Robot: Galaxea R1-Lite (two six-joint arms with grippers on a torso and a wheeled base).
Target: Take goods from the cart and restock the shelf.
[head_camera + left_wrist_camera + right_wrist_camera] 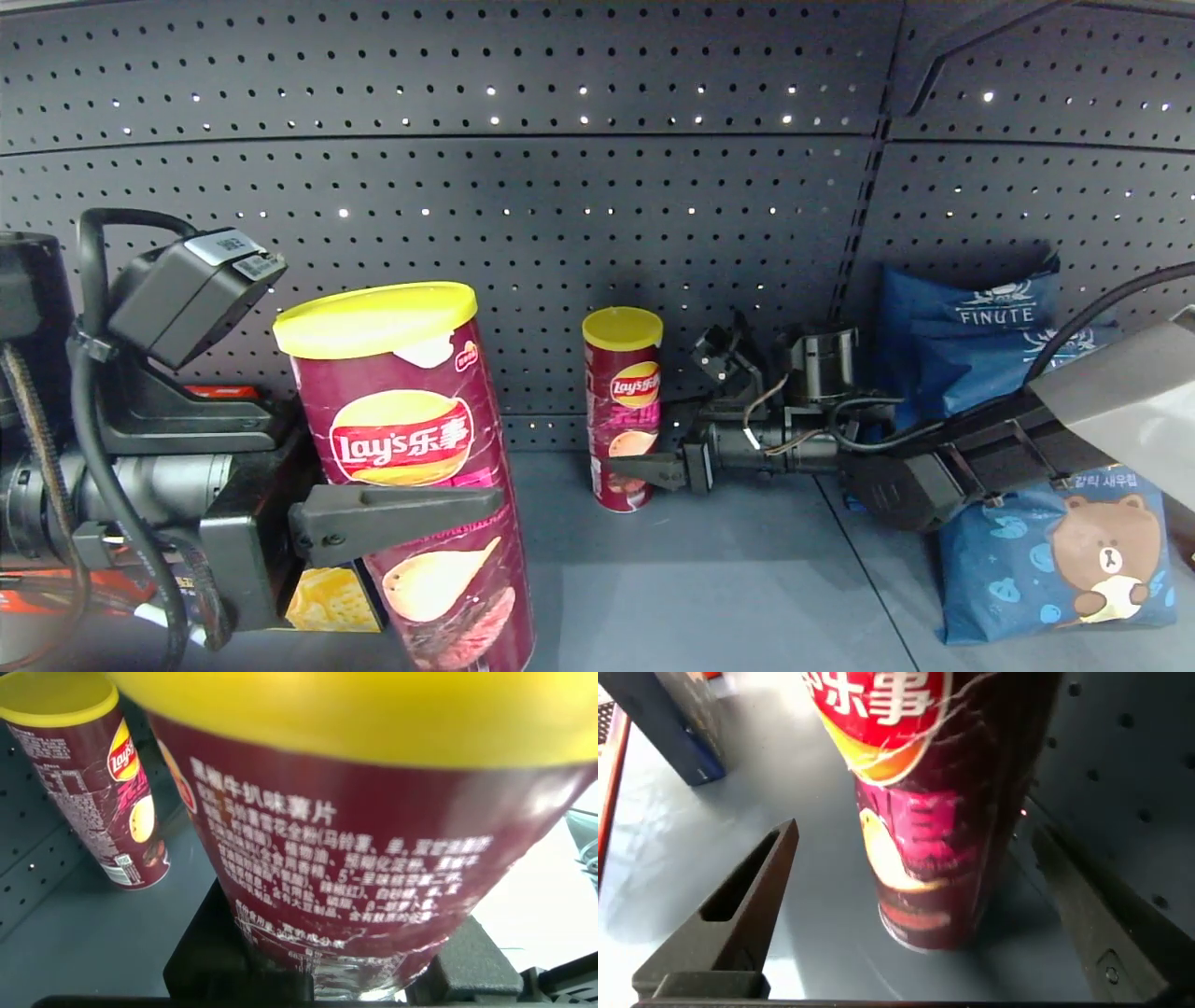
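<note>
**Item 1: standing can** (624, 401) (103, 784) (924, 812). A maroon chip can with a yellow lid is set upright on the grey shelf (709, 597), close to its back. All other places are given relative to this can.

**Item 2: held can** (401, 411) (355, 859). A second can of the same kind is found to the robot's left of the standing can and nearer the camera, well apart from it. It is tilted slightly. Its base is cut off by the picture's edge, so it cannot be told whether it rests on the shelf.

**Item 3: left tool** (467, 518) (350, 971). It is clamped on the held can at mid-body, with one black finger laid across the can's front face.

**Item 4: right tool** (624, 467) (915, 835). It is brought in from the robot's right at the level of the standing can's lower half. Its fingers (738, 915) are spread apart, one on each side of the can, and a gap is seen on both sides.

**Item 5: pegboard** (560, 205). The dark perforated back panel is placed just behind the standing can.

**Item 6: dark blue bags** (971, 345). These are propped against the pegboard, to the robot's right of the standing can.

**Item 7: bear bag** (1055, 560). A lighter blue bag printed with a bear is laid to the right of the standing can, nearer the camera.

**Item 8: yellow box** (327, 602). It is partly seen to the left of the standing can, below the left tool.
</note>
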